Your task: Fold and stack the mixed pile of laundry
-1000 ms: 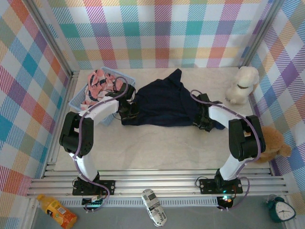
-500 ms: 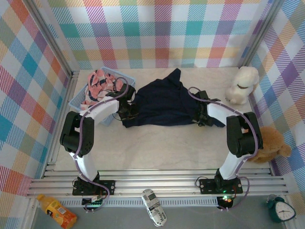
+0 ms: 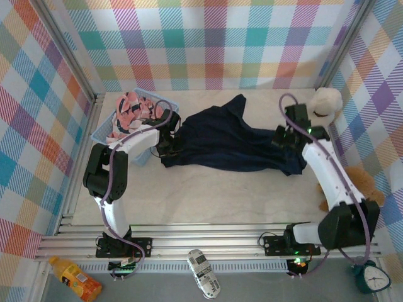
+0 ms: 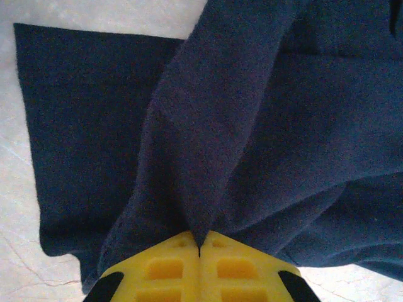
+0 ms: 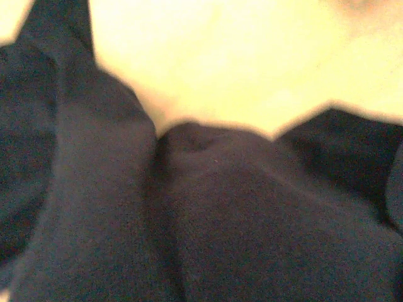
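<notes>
upward travel of the right gripper point(image 3: 286, 138) is the change: it was at the shirt's right end and now hangs far right of the basket point(image 3: 101, 134), and the navy t-shirt point(image 3: 220, 141) is drawn out wider with it. this reads as spreading the shirt flat before the first fold.

left to right: the pink garment point(image 3: 129, 113) lies inside the basket, not yet handled. just right of the basket, the left gripper point(image 4: 199, 248) is closed, pinching a ridge of shirt cloth beside a straight hem. the right gripper's jaws are buried in cloth; the taut fold suggests it is clamped on the shirt. it is close beside the white plush point(image 3: 324, 107), so little room remains that way. bare table point(image 3: 208, 195) nearer the arm bases than the basket offers folding room.
</notes>
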